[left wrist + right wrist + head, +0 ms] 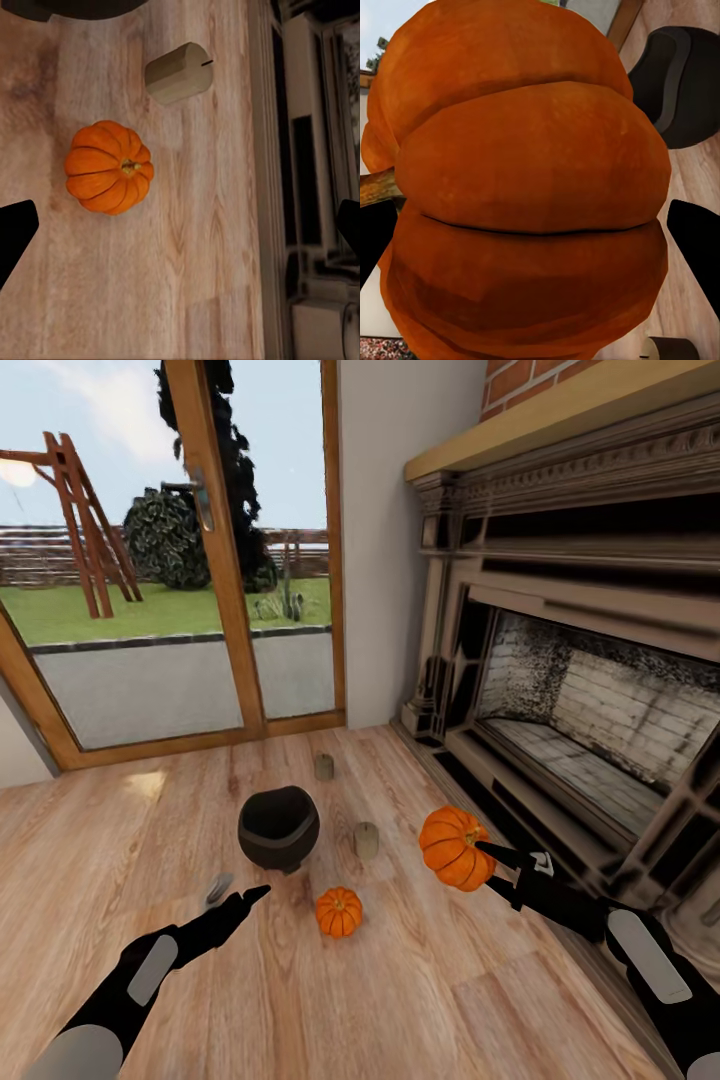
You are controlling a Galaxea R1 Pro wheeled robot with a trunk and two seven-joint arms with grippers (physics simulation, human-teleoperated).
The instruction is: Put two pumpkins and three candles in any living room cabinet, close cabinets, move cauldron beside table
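The black cauldron (pixel 278 827) stands on the wooden floor. In front of it lies the small pumpkin (pixel 339 912), with my open left gripper (pixel 250 898) just to its left, fingertips spread apart. From the left wrist, the small pumpkin (pixel 109 166) lies ahead beside a candle (pixel 178 72). My right gripper (pixel 472 855) is shut on the large pumpkin (pixel 452 847), which looms close in the right wrist view (pixel 529 187). One candle (pixel 366 841) stands right of the cauldron, another candle (pixel 324 766) behind it. Cabinet and table are out of view.
A big fireplace (pixel 590 690) with a raised hearth runs along the right side, close to my right arm. Glass patio doors (pixel 200 580) with wooden frames close off the far end. Open wooden floor (pixel 380 1000) stretches toward me.
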